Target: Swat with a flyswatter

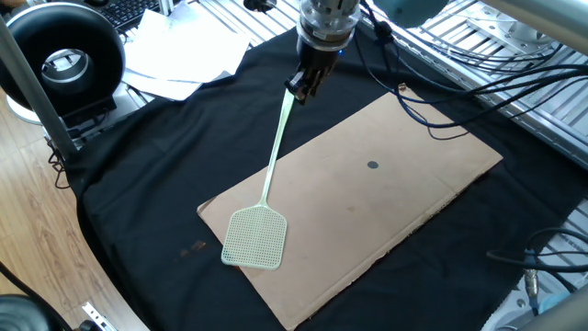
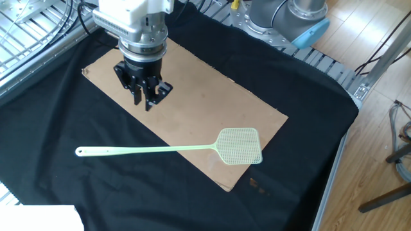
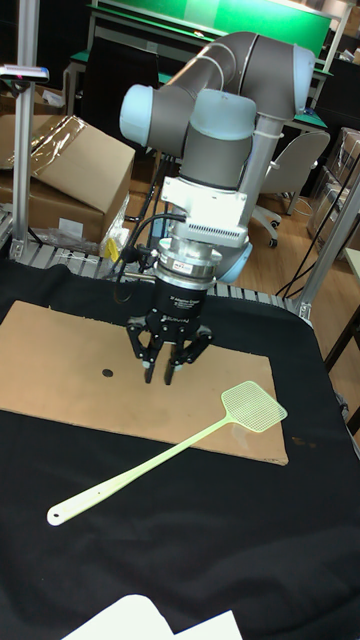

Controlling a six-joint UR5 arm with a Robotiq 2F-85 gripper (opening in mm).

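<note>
The pale green flyswatter (image 1: 255, 237) lies flat. Its mesh head rests on a corner of the brown cardboard sheet (image 1: 386, 184), and its long handle runs out over the black cloth. In the other fixed view the flyswatter (image 2: 241, 145) stretches left to the handle's end. My gripper (image 2: 147, 101) hangs above the cardboard, pointing down, a short way from the handle and not touching it. It is open with nothing between its fingers. The tall view shows the gripper (image 3: 166, 374) over the cardboard behind the flyswatter (image 3: 252, 404).
A black cloth (image 1: 147, 156) covers the table. White papers (image 1: 184, 55) and a round black device (image 1: 64, 55) sit at the far left, and cables (image 1: 459, 101) trail at the right. A small dark dot (image 1: 372, 165) marks the cardboard.
</note>
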